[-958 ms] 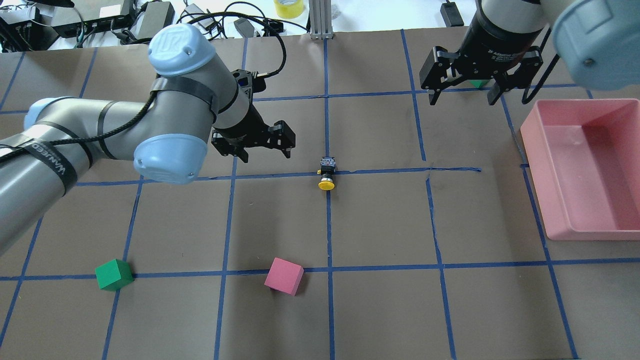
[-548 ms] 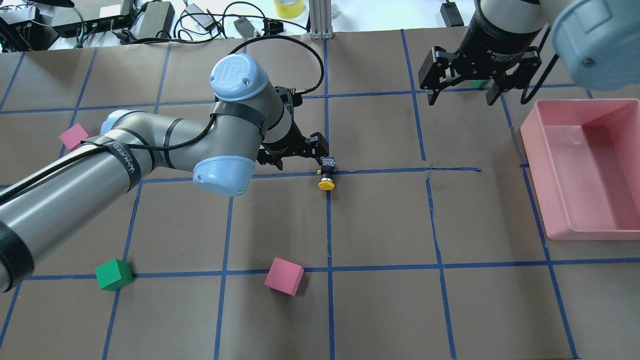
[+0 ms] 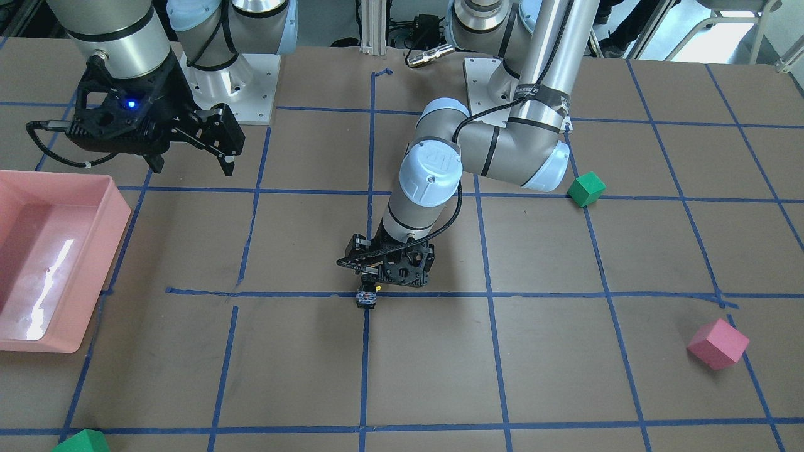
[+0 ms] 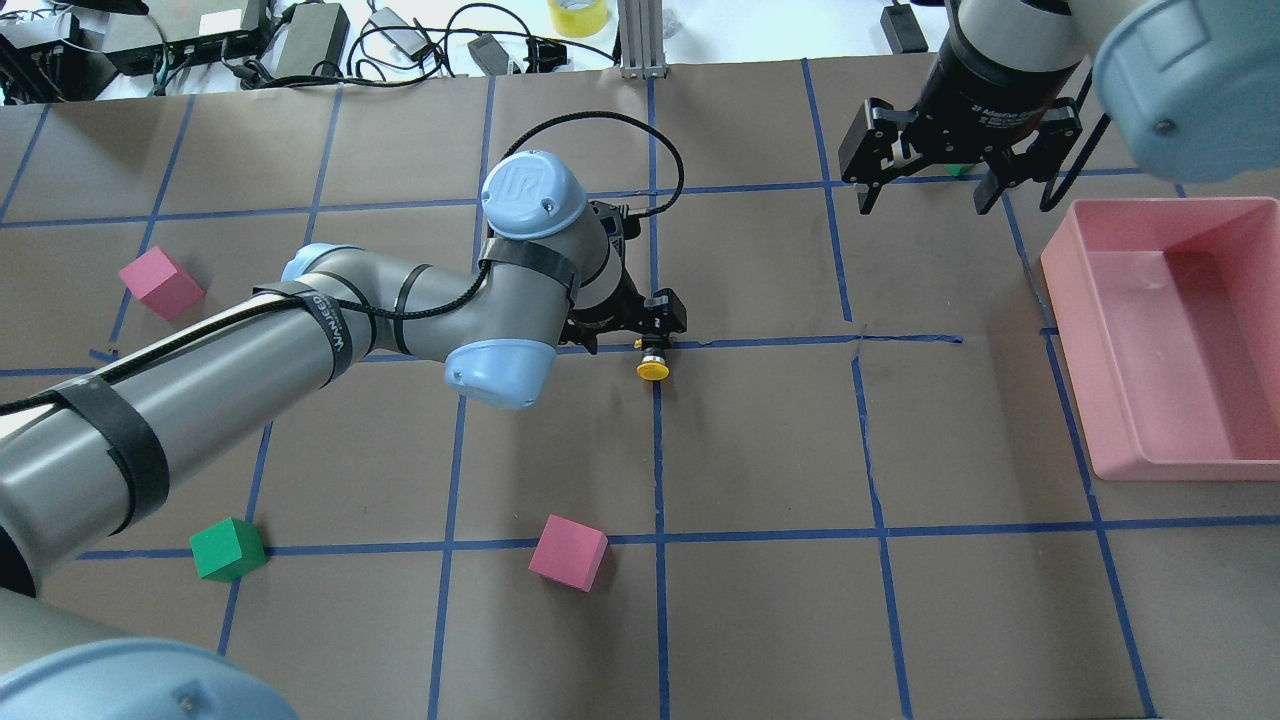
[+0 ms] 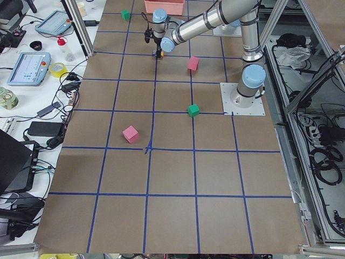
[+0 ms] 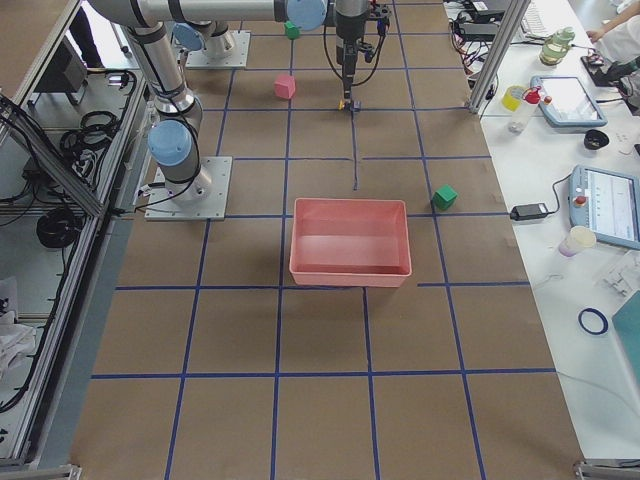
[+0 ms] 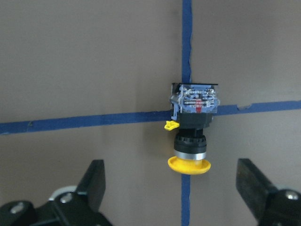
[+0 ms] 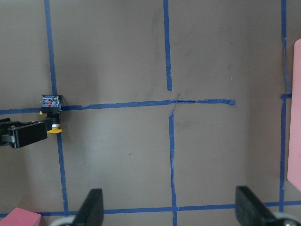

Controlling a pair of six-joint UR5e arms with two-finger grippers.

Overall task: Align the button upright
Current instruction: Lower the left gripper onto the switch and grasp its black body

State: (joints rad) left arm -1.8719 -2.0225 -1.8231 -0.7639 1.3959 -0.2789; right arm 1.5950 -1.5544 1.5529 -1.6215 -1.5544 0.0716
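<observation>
Approach step: the left pincer [image 7: 171, 184], spread, hovers over the button [image 7: 190, 129] lying on its side. Next, descend and pinch its body.

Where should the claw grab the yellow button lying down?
Probably the boxy base, from above, one finger on each flat side. The button lies on its side, and its round yellow cap could slip. The left claw hovers open by it.

Robotics lab: blue-taped grid table [image 4: 760, 450], teach pendant [image 6: 608, 205].
</observation>
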